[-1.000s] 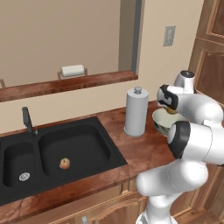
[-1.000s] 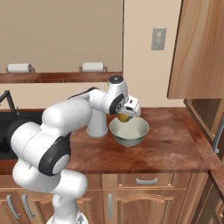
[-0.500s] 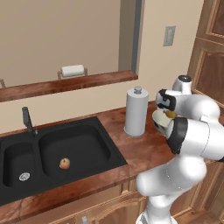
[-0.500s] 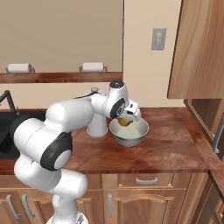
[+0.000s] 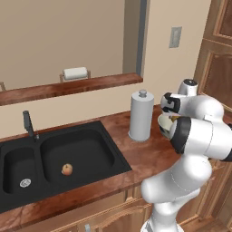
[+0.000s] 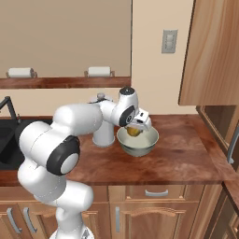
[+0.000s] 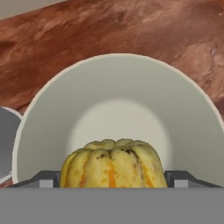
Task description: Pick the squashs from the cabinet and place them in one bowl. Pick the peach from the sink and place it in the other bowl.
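The fingers (image 7: 113, 175) are hanging over the pale greenish-cream bowl (image 6: 137, 142), standing wide apart with the yellow squash (image 7: 113, 162) sitting between them; whether the pads are actually pressing on it, I cannot tell; in the hand view the ribbed yellow squash is lying low against the bowl's pale inner wall, and in the right base view it is showing as an orange-yellow lump just inside the rim.

The bowl is resting on a reddish-brown wood-grain tabletop (image 6: 186, 158), just to the right of the white paper towel roll (image 5: 141, 115); the matte black sink (image 5: 86, 149) is lying well to the left of the roll, with the peach (image 5: 67, 169) sitting on the floor of its larger basin and the short black faucet (image 5: 29, 124) standing behind the divider.

Behind the roll a cream wall is rising to a wooden ledge (image 5: 68, 86) carrying a small white holder; a grey outlet plate (image 6: 168, 41) is sitting on the wall above the bowl; a light wood wall cabinet (image 6: 212, 51) is hanging to the right of the bowl, and wooden drawers and doors are running below the tabletop.
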### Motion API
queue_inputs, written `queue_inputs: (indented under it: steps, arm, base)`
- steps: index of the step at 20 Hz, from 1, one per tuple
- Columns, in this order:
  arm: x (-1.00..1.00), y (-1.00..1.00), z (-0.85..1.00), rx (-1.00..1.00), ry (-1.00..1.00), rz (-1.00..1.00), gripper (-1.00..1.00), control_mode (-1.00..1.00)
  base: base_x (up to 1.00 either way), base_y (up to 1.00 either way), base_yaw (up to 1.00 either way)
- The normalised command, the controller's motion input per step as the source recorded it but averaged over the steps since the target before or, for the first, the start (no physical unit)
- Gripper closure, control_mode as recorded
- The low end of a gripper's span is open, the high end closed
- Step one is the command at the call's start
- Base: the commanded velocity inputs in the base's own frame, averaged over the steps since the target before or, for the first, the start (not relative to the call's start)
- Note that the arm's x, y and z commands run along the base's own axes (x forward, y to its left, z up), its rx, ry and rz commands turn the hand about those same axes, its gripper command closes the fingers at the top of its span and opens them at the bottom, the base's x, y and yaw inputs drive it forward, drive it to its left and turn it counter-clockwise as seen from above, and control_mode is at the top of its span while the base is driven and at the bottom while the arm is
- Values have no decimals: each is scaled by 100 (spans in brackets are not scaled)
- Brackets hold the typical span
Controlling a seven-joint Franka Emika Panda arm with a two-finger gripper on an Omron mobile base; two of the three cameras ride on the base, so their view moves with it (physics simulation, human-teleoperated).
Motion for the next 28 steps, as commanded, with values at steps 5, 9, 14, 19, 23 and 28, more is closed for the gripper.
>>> queue_inputs:
  steps: [5,9,14,19,23,28]
  arm:
    - [0,0,-16,1,0,0,100,-100]
    - [0,0,-26,0,0,0,100,-100]
    - [0,0,-15,0,0,0,100,-100]
    - [0,0,-12,0,0,0,100,-100]
    - [0,-5,-12,0,0,0,100,-100]
    - [11,-20,-11,0,3,0,100,-100]
  base:
    - [0,0,0]
    - [0,0,0]
    - [0,0,0]
    - [0,0,0]
    - [0,0,0]
    - [0,0,0]
